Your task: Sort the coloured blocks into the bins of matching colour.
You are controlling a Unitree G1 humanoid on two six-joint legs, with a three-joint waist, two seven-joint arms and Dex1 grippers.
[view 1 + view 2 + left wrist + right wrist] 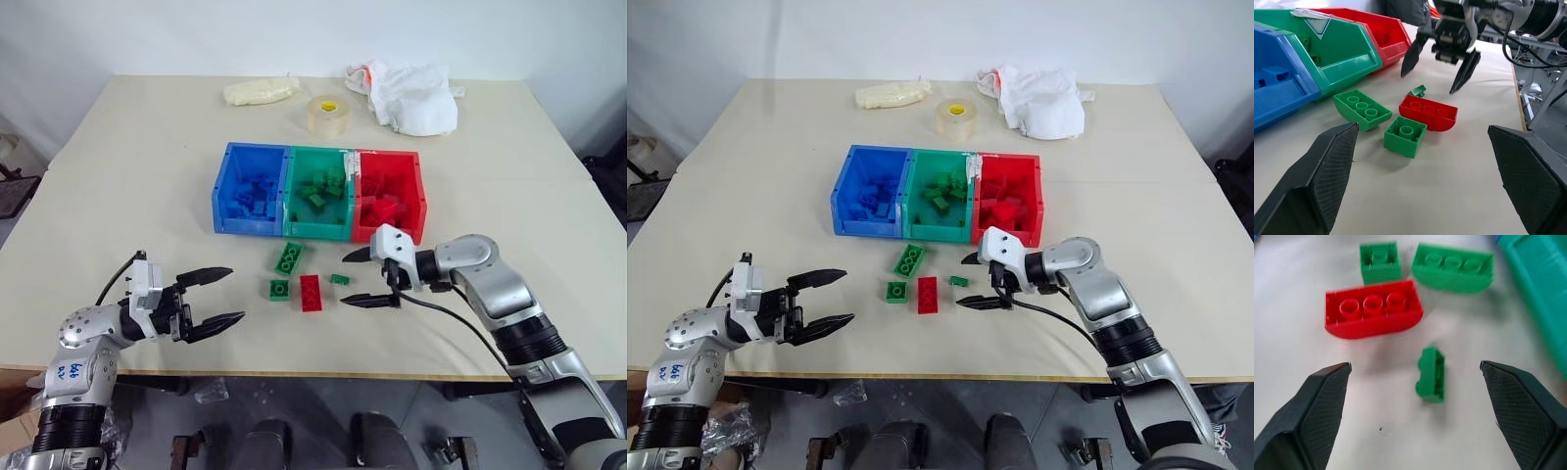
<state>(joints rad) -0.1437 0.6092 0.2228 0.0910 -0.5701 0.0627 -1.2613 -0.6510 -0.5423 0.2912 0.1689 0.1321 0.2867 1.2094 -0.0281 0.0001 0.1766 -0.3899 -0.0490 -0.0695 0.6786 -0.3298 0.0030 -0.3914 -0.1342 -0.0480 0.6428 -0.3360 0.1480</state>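
Between the bins (319, 196) and the table edge, four blocks remain: three green, one red (311, 292). Right gripper (370, 277) hangs wide open beside the small green block (340, 279), empty; left gripper (217, 298) idles wide open. Next, probably: straddle that block, close, carry to the green bin (318, 203).

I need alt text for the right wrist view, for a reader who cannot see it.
Two open black fingers frame a small green plastic brick lying on the beige table. Beyond it lie a long red studded brick, a square green brick and a long green brick.
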